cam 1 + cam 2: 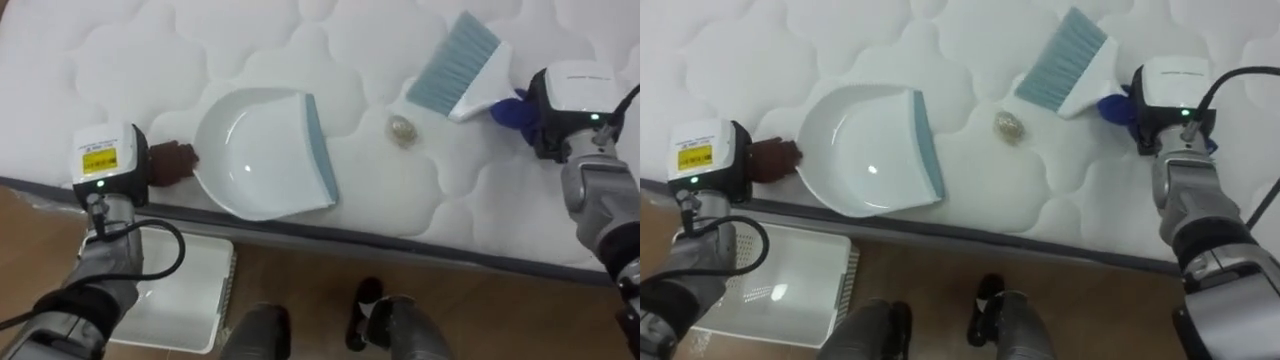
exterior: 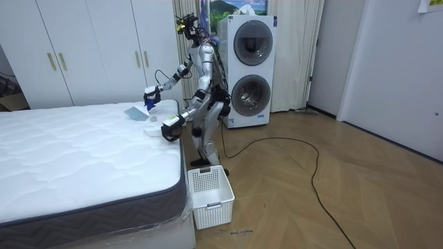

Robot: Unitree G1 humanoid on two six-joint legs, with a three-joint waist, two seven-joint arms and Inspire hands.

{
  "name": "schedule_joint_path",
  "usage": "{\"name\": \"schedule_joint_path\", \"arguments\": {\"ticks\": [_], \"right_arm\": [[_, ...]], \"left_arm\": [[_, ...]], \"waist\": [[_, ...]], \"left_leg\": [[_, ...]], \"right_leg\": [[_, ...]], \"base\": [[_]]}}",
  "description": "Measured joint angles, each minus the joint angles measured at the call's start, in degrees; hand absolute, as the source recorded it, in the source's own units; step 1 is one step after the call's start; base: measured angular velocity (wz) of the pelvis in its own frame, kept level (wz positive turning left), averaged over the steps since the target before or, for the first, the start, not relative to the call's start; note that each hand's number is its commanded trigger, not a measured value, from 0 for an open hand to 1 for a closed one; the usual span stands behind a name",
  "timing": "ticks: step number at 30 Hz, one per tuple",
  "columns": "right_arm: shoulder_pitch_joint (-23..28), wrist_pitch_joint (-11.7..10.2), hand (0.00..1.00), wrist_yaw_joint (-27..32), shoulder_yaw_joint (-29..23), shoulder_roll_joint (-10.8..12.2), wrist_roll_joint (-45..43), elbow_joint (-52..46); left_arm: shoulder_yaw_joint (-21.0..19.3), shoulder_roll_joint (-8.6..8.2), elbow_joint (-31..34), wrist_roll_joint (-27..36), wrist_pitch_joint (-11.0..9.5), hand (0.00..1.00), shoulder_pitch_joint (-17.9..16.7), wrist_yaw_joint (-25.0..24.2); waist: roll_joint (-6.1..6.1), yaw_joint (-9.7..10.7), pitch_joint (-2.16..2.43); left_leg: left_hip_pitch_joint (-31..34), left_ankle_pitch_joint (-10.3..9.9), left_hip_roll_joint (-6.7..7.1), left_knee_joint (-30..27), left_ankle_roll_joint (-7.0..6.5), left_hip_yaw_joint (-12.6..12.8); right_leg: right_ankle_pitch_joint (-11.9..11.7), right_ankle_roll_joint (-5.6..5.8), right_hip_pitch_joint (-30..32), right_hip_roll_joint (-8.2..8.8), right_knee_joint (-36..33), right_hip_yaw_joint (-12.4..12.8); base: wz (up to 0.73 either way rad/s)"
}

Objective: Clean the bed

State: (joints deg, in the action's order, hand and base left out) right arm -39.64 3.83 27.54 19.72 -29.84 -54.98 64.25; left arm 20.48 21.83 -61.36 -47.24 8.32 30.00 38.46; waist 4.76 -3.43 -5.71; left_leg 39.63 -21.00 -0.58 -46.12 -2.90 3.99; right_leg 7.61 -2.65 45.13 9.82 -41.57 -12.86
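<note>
A white dustpan [image 1: 260, 150] with a grey-blue lip lies flat on the white quilted mattress [image 1: 100, 60], close to its near edge. My left hand [image 1: 170, 162] is curled round the dustpan's handle at its left end. A small crumpled ball of litter [image 1: 402, 129] rests on the mattress just right of the dustpan's lip. Beyond it, a hand brush [image 1: 455, 65] with pale blue bristles is tilted, bristles pointing mostly left. My right hand [image 1: 530, 120] grips its white handle. In the room view I stand at the bed's corner [image 2: 181, 149], both arms reaching over it.
A white slatted basket [image 1: 190, 300] stands on the wooden floor against the bed's side, below my left arm, also visible as the basket [image 2: 211, 197]. Stacked washing machines [image 2: 249, 69] and white wardrobes [image 2: 90, 48] stand behind me.
</note>
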Motion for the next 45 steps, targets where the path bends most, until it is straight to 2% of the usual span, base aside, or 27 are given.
{"name": "schedule_joint_path", "arguments": {"ticks": [8, 13, 22, 26, 28, 31, 38, 40, 43, 45], "right_arm": [[-0.56, 1.89, 1.00, 0.00, 0.95, -0.18, -3.30, -0.23], [-2.76, 2.12, 1.00, 0.22, 1.55, -0.18, -7.57, -1.23], [-4.92, 3.14, 1.00, 2.04, 2.03, -0.42, -17.84, -2.13], [-5.39, 3.62, 1.00, 1.73, 6.30, -1.83, -19.65, -4.74], [-4.58, 3.71, 1.00, 0.85, 7.27, -2.01, -19.70, -7.75], [-2.78, 4.46, 1.00, -1.68, 7.77, -2.50, -20.82, -12.92], [0.50, 4.62, 1.00, -5.69, 9.22, -2.56, -21.19, -15.99], [1.67, 4.78, 1.00, -7.42, 10.37, -2.46, -20.60, -17.37], [3.90, 5.18, 1.00, -10.85, 10.53, -1.92, -19.78, -21.74], [5.17, 5.80, 1.00, -12.77, 10.50, -1.78, -19.70, -24.17]], "left_arm": [[0.20, 2.44, 2.03, -3.31, 1.63, 1.00, 0.28, 0.09], [0.73, 4.24, 3.73, -3.73, 2.28, 1.00, 0.29, -0.56], [1.72, 4.25, 4.22, -4.66, 3.48, 1.00, 0.28, -1.64], [1.78, 4.26, 4.22, -4.35, 3.73, 1.00, 0.27, -2.47], [1.74, 4.39, 4.23, -4.15, 3.57, 1.00, 0.27, -3.33], [1.72, 4.54, 4.27, -4.15, 2.92, 1.00, 0.26, -4.25], [2.37, 4.97, 4.52, -2.72, 1.64, 1.00, 0.28, -5.52], [2.48, 5.17, 4.53, -1.73, 0.84, 1.00, 0.29, -6.10], [3.04, 5.60, 4.52, -1.65, 0.71, 1.00, 0.29, -6.83], [3.56, 5.81, 4.62, -1.68, 0.62, 1.00, 0.24, -7.79]], "waist": [[1.86, 0.16, 0.01], [2.86, 1.57, -0.05], [3.41, 1.64, -0.09], [3.97, 1.61, -0.13], [4.15, 1.51, -0.07], [4.36, 1.54, -0.06], [4.35, 1.55, -0.04], [4.21, 1.56, 0.00], [4.15, 1.81, 0.02], [4.13, 1.82, 0.04]], "left_leg": [[-0.38, -0.02, -0.75, 0.18, 0.10, 1.05], [-0.38, -0.02, -0.77, 0.27, 0.09, 1.22], [-0.76, -0.03, -1.10, 0.51, 0.08, 1.53], [-0.77, -0.03, -1.29, 0.51, 0.08, 1.54], [-0.96, -0.03, -2.01, 0.88, 0.15, 1.55], [-1.03, -0.01, -2.20, 1.44, 0.12, 1.98], [-1.29, -0.03, -2.85, 2.39, 0.12, 2.41], [-1.37, -0.17, -3.80, 2.37, 0.39, 2.41], [-1.75, -0.38, -4.72, 2.64, 0.78, 2.39], [-2.37, -0.39, -4.79, 2.93, 0.81, 2.42]], "right_leg": [[-0.56, -0.27, 0.05, -0.98, 0.78, 0.93], [-0.63, -0.24, 0.05, -0.96, 0.93, 0.96], [-0.63, -0.20, -0.37, -0.98, 1.02, 0.70], [-0.74, -0.26, -0.53, -1.19, 1.91, 0.61], [-1.57, -0.21, -1.30, -2.17, 3.55, 0.48], [-1.90, -0.17, -1.35, -2.33, 4.15, 0.22], [-2.14, -0.09, -1.57, -3.01, 5.23, 0.06], [-2.61, -0.45, -2.38, -3.87, 6.56, -0.52], [-3.13, -0.76, -3.53, -4.67, 8.12, -1.50], [-3.15, -0.78, -4.00, -4.81, 8.30, -1.44]], "base": [[-0.09], [-0.01], [0.01], [-0.03], [-0.09], [-0.08], [-0.04], [-0.06], [0.00], [0.00]]}}
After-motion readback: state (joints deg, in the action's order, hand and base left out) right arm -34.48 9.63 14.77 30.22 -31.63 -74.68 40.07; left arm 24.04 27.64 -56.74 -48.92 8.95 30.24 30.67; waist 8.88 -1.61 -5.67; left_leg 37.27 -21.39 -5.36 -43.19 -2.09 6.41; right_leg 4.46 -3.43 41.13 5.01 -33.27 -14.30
